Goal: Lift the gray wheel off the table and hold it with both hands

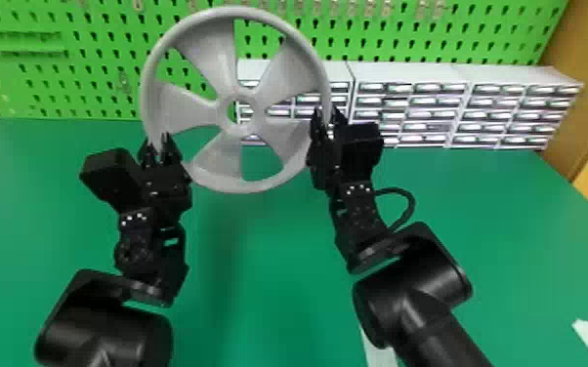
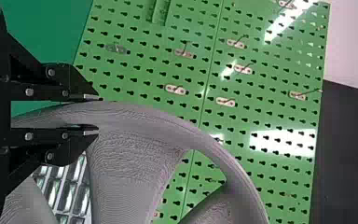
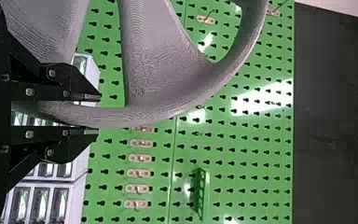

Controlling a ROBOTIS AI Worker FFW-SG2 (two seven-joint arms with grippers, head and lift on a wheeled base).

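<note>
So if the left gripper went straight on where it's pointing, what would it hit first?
Probably the green pegboard, with the gray wheel clamped in the left gripper going along; its exact line and the distance are unclear.

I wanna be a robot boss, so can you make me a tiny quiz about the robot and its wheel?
1. Where do the left gripper and right gripper hold the gray wheel?
A) hub
B) rim
C) middle hole
2. True or false: the gray wheel lies flat on the table.
3. Fill in: the pegboard behind is colored ____.
Key: 1 B; 2 false; 3 green.
</note>
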